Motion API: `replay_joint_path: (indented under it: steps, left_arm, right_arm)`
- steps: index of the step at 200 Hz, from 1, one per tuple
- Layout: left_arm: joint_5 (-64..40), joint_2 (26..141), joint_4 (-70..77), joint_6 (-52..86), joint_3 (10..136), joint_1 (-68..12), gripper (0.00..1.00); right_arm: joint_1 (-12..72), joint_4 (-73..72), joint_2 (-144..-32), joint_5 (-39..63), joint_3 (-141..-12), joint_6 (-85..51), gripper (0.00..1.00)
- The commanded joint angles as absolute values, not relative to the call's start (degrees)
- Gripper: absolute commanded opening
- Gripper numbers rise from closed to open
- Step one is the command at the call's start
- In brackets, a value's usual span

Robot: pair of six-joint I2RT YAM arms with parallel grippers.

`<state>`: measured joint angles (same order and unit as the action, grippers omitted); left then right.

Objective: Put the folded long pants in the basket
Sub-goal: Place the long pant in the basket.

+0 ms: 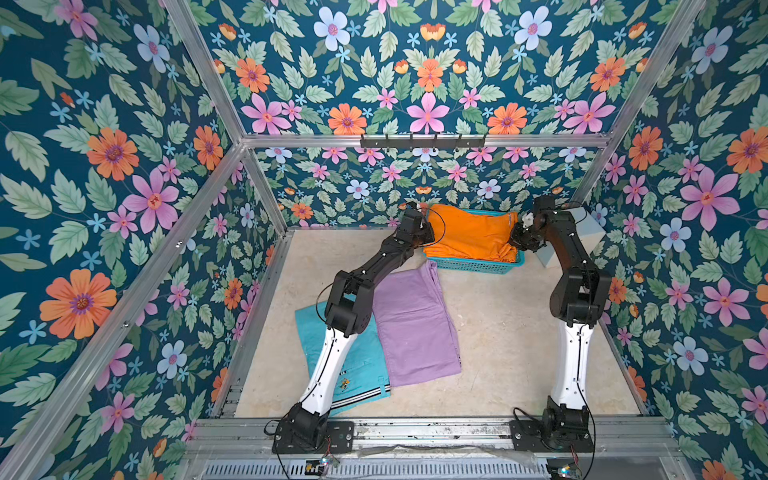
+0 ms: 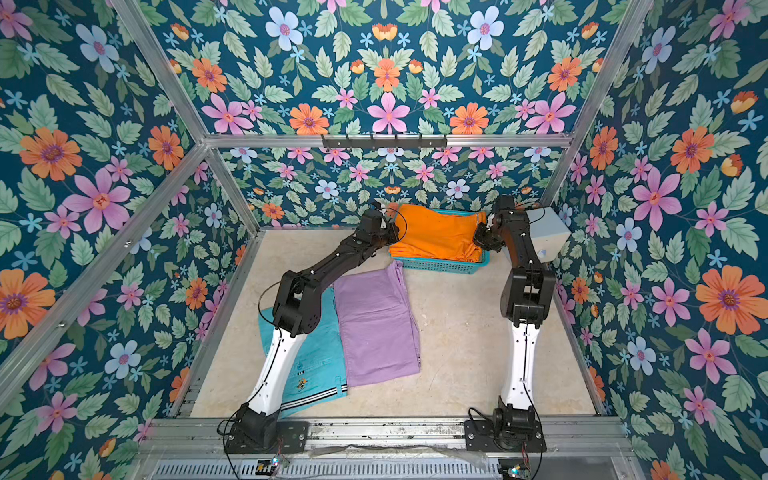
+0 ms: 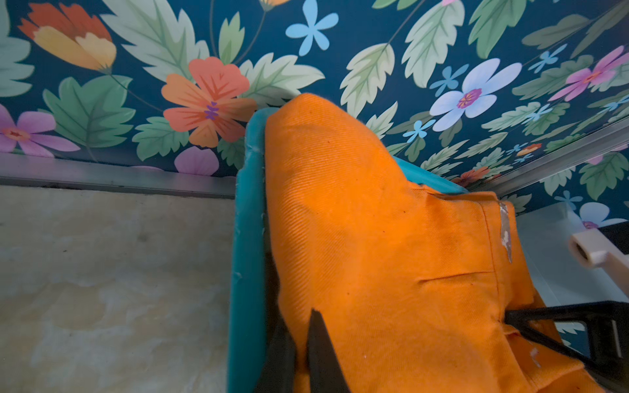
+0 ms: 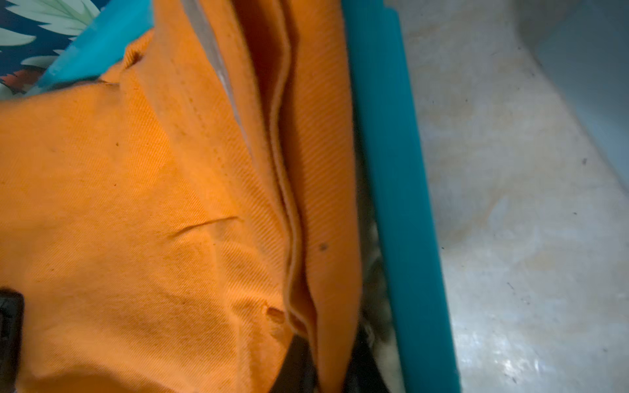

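orange pants (image 1: 469, 237): folded, spread over the mouth of the basket (image 1: 473, 266) at the far edge of the table (image 1: 498, 332), covering nearly all of the opening, near hem draped on the front rim; sunk inside or held just above, cannot tell
left gripper (image 1: 428, 226): at the left edge of the orange pants; from above, jaws hidden by the wrist; in the left wrist view, left gripper (image 3: 296, 326) with two dark blades pressed together on the cloth, just beside the basket (image 3: 248, 238) rim
right gripper (image 1: 517, 239): at the right edge, near corner; in the right wrist view, right gripper (image 4: 326, 357) pinched tight on a fold of the orange pants (image 4: 119, 221), close to the basket (image 4: 391, 170) rim
wrist views only: twill weave, a pocket slit, stacked fold layers along the edge
top views only: lilac pants (image 1: 415, 324) flat on the table in front of the basket, well apart from both claws; turquoise pants (image 1: 372, 361) just left of them, edges touching, partly under the left arm, striped waistband (image 1: 365, 395) and small emblem (image 1: 344, 384) at the near end
grey-blue box (image 2: 548, 228): right of the basket, behind the right arm, against the floral wallpaper (image 2: 386, 83)
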<state>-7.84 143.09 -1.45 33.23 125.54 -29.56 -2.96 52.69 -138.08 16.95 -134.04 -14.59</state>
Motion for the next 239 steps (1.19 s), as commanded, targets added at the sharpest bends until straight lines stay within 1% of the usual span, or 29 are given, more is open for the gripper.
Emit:
replay_joint_path:
  steps: [1, 65, 131, 173, 188, 199, 206, 216, 222, 231, 239]
  left_arm:
    - [-6.8, 142.6, -1.5, 33.1, 127.9, -29.2, 0.00]
    - [-9.8, 141.8, -4.7, 35.9, 130.6, -28.4, 0.00]
    - [-12.1, 145.5, -5.0, 37.7, 131.5, -28.3, 0.00]
    - [-11.4, 146.5, -5.4, 36.6, 131.3, -28.3, 0.00]
    - [-10.8, 146.2, -5.2, 36.0, 131.2, -28.3, 0.02]
    - [-10.2, 145.6, -5.1, 35.5, 131.1, -28.2, 0.05]
    - [-9.9, 145.1, -5.1, 35.1, 131.1, -28.3, 0.11]
    - [-9.6, 144.2, -5.1, 34.4, 131.1, -28.2, 0.22]
    - [-9.6, 143.4, -5.2, 33.7, 131.1, -28.3, 0.26]
    - [-9.6, 141.9, -5.8, 32.3, 131.1, -28.2, 0.38]
    - [-9.3, 140.3, -6.7, 30.8, 130.9, -28.1, 0.42]
  right_arm:
    - [-3.2, 54.0, -136.8, 14.8, -136.2, -16.1, 0.00]
    - [-3.3, 63.3, -138.9, 16.3, -146.8, -19.8, 0.00]
    - [-3.3, 62.8, -142.2, 15.9, -144.8, -19.4, 0.00]
    - [-3.3, 61.4, -142.7, 15.1, -144.2, -18.7, 0.00]
    - [-3.3, 61.3, -142.1, 14.0, -144.2, -18.3, 0.21]
    - [-3.4, 61.4, -141.4, 13.4, -144.3, -18.3, 0.31]
    - [-3.4, 61.7, -140.7, 12.9, -144.6, -18.3, 0.37]
    - [-3.4, 62.3, -139.4, 11.3, -144.7, -18.3, 0.45]
    - [-3.4, 62.8, -138.4, 10.1, -144.8, -18.3, 0.48]
    - [-3.4, 63.6, -136.9, 7.8, -144.9, -18.5, 0.52]
    - [-3.4, 64.4, -135.4, 6.0, -145.0, -18.7, 0.55]
